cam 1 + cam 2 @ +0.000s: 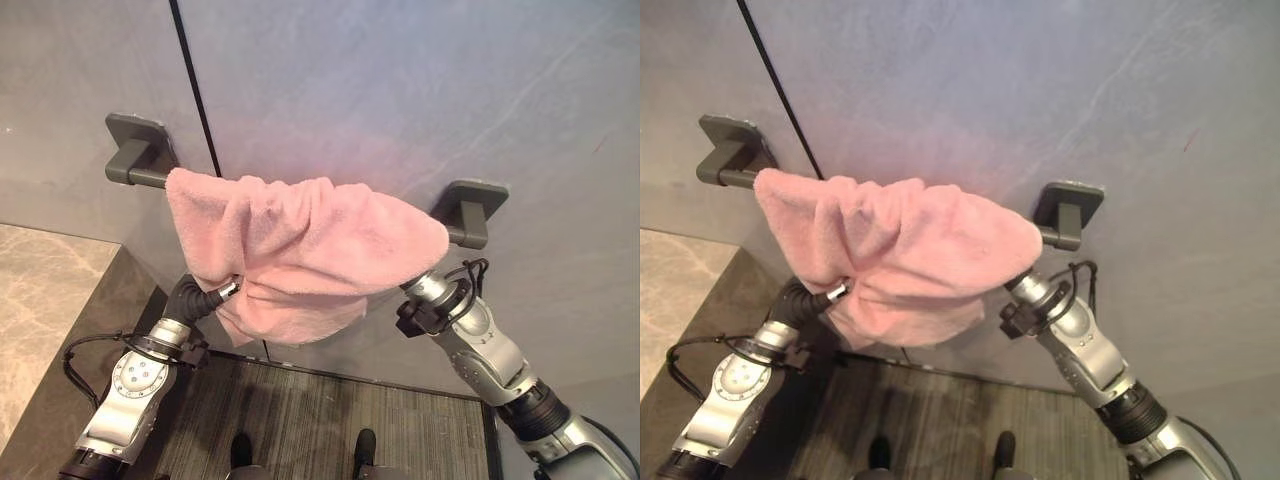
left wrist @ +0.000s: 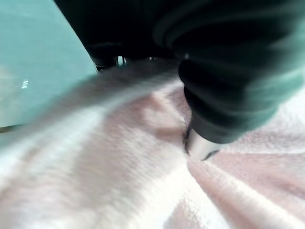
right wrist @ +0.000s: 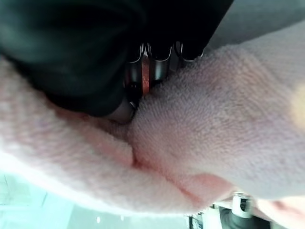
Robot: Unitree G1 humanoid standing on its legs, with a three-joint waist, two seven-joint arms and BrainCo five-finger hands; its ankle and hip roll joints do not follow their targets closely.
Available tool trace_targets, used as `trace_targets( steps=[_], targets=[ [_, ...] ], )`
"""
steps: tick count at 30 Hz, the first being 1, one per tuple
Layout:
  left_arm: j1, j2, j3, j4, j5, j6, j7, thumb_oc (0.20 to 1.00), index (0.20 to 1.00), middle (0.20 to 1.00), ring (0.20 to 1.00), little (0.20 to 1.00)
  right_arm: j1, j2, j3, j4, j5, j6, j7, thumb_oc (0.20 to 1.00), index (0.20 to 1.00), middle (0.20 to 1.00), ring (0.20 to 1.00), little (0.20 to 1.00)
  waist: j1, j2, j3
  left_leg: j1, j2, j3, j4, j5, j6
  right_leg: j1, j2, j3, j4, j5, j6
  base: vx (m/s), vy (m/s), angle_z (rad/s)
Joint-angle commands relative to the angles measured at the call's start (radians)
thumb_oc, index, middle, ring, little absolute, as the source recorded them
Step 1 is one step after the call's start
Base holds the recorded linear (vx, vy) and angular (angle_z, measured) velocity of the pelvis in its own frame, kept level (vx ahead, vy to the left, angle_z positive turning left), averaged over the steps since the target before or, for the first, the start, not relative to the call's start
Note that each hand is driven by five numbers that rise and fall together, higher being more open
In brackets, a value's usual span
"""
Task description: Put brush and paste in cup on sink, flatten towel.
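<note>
A pink towel [image 1: 300,240] hangs bunched over a dark grey towel bar [image 1: 140,178] on the grey wall. My left hand [image 2: 228,95] reaches up into the towel's lower left part. Its thumb [image 2: 200,145] digs into the cloth, and creases fan out from there. At the towel's right end, next to the bar's right bracket [image 1: 470,210], is my right hand [image 3: 71,52]. A fold of towel [image 3: 200,109] is pinched between its thumb [image 3: 121,112] and the curled fingers [image 3: 152,62]. The cloth covers the fingers of both hands in the eye views.
A beige stone countertop [image 1: 40,290] with a dark side panel lies at the lower left. Dark striped flooring [image 1: 330,420] runs below the towel. A black vertical seam [image 1: 195,85] divides the wall behind the bar's left end.
</note>
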Motion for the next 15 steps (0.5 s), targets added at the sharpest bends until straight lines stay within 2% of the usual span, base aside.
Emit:
trace_targets(
  steps=[1, 2, 3, 4, 7, 11, 15],
  targets=[
    [-0.077, 0.002, -0.053, 0.091, 0.032, -0.018, 0.026, 0.451, 0.451, 0.451, 0.451, 0.451, -0.015, 0.036, -0.033, 0.071, -0.017, -0.02, -0.055, 1.0, 1.0, 1.0, 1.0, 1.0, -0.008, -0.028, -0.004, 0.014, -0.028, 0.01, 0.004, -0.014, 0.037, 0.072, -0.114, -0.013, 0.002, 0.043, 0.09, 0.03, 0.005, 0.0],
    [-0.079, -0.003, -0.07, 0.122, 0.054, -0.011, 0.028, 0.696, 0.696, 0.696, 0.696, 0.696, -0.006, 0.041, -0.03, 0.1, -0.031, -0.014, -0.066, 1.0, 1.0, 1.0, 1.0, 1.0, -0.013, -0.025, -0.007, 0.022, -0.028, 0.013, 0.004, -0.016, 0.039, 0.074, -0.113, -0.009, 0.002, 0.04, 0.089, 0.04, 0.005, -0.04],
    [-0.081, -0.002, -0.078, 0.133, 0.066, -0.01, 0.027, 0.884, 0.884, 0.884, 0.884, 0.884, 0.0, 0.044, -0.028, 0.107, -0.034, -0.011, -0.062, 1.0, 1.0, 1.0, 1.0, 1.0, -0.016, -0.023, -0.01, 0.029, -0.027, 0.017, 0.004, -0.019, 0.039, 0.078, -0.112, -0.006, 0.002, 0.038, 0.089, 0.06, 0.004, -0.11],
    [-0.078, 0.0, -0.094, 0.143, 0.12, -0.003, 0.033, 1.0, 1.0, 1.0, 1.0, 1.0, 0.02, 0.05, -0.036, 0.147, -0.062, -0.007, -0.074, 1.0, 1.0, 1.0, 1.0, 1.0, -0.02, -0.019, -0.018, 0.045, -0.024, 0.024, 0.004, -0.024, 0.039, 0.085, -0.111, 0.001, 0.002, 0.032, 0.089, 0.07, 0.002, -0.14],
    [-0.065, 0.003, -0.098, 0.151, 0.152, -0.005, 0.023, 1.0, 1.0, 1.0, 1.0, 1.0, 0.046, 0.058, -0.057, 0.169, -0.075, -0.005, -0.082, 1.0, 1.0, 1.0, 1.0, 1.0, -0.024, -0.013, -0.029, 0.069, -0.022, 0.036, 0.004, -0.032, 0.04, 0.097, -0.11, 0.009, 0.002, 0.025, 0.088, 0.06, 0.001, -0.15],
    [-0.039, -0.029, -0.067, 0.149, 0.083, -0.003, 0.02, 1.0, 1.0, 1.0, 1.0, 1.0, 0.063, 0.071, -0.059, 0.161, -0.027, -0.007, -0.066, 1.0, 1.0, 1.0, 1.0, 1.0, -0.023, -0.006, -0.043, 0.092, -0.019, 0.045, 0.004, -0.037, 0.039, 0.113, -0.108, 0.015, 0.002, 0.015, 0.085, 0.04, -0.01, -0.09],
    [-0.057, -0.032, -0.02, 0.099, 0.026, -0.016, 0.037, 1.0, 1.0, 1.0, 1.0, 1.0, 0.044, 0.066, -0.067, 0.142, -0.04, -0.015, -0.083, 1.0, 1.0, 1.0, 1.0, 1.0, -0.022, 0.0, -0.05, 0.103, -0.016, 0.048, 0.004, -0.039, 0.038, 0.12, -0.107, 0.017, 0.002, 0.006, 0.082, 0.01, -0.007, -0.05]
  ],
)
